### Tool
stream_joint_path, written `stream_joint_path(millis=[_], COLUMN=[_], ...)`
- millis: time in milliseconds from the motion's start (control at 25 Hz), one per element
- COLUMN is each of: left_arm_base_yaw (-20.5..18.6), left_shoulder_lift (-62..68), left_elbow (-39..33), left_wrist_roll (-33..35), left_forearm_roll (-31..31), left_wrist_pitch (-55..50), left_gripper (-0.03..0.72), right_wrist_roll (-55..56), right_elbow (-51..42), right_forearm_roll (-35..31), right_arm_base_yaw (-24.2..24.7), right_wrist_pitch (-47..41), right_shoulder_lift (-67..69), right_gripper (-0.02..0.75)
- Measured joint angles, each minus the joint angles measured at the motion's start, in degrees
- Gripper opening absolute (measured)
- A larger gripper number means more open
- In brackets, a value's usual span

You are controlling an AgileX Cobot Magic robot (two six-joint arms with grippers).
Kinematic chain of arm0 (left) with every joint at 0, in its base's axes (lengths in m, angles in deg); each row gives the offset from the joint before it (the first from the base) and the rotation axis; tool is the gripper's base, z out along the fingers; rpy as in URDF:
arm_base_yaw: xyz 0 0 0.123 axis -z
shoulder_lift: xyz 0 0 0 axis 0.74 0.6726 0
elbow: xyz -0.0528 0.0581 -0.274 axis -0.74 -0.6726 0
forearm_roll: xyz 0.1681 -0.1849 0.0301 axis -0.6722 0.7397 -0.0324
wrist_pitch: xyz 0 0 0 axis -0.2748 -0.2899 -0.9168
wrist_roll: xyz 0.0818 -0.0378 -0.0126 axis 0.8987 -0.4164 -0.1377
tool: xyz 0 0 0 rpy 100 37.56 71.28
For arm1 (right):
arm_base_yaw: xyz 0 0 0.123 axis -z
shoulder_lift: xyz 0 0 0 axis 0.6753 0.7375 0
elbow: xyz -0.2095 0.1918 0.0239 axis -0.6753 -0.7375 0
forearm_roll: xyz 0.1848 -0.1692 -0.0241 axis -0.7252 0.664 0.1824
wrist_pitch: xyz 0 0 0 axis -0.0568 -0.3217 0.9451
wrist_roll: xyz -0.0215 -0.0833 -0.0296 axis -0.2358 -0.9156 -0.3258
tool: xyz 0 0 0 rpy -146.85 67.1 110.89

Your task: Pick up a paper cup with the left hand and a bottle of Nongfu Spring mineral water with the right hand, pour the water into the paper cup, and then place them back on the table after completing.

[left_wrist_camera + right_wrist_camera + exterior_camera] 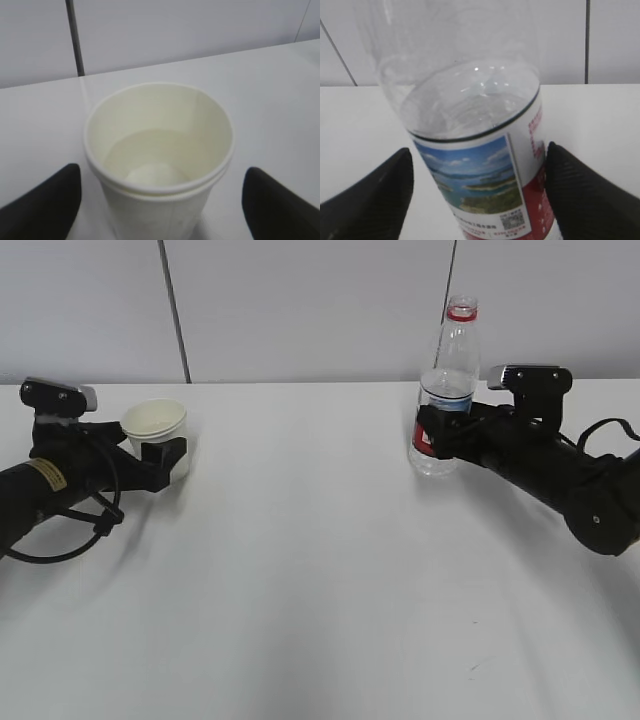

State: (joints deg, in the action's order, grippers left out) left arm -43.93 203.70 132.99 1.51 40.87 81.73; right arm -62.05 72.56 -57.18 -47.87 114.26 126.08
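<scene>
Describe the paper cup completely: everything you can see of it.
The paper cup is off-white with a rolled rim, apparently two cups nested. It stands upright and open on the white table, at the left of the exterior view. A shallow layer of clear water seems to sit inside. The left gripper has a finger on each side; the left wrist view shows gaps, so contact is not evident.
</scene>
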Motion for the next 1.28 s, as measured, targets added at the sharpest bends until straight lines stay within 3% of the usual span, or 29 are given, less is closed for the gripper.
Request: stream_joint_path(millis=[560, 1280], left_arm_base_yaw=[0.00, 0.00], left_shoulder_lift=[-3.10, -9.00], left_elbow=[-2.80, -4.59], left_wrist_roll=[0.00, 0.00], left_forearm_roll=[0.44, -2.16], left_wrist_pitch=[0.06, -4.46], left_gripper=[0.593, 0.591], right_wrist_roll=[0.53, -0.40], right_elbow=[-6.66, -17.16], right_forearm_roll=[-1.15, -4.20], right_arm_base_yaw=[0.00, 0.00], right_wrist_pitch=[7.71, 7.73], right_shoulder_lift=[-0.61, -14.12], right_gripper=[0.595, 0.595])
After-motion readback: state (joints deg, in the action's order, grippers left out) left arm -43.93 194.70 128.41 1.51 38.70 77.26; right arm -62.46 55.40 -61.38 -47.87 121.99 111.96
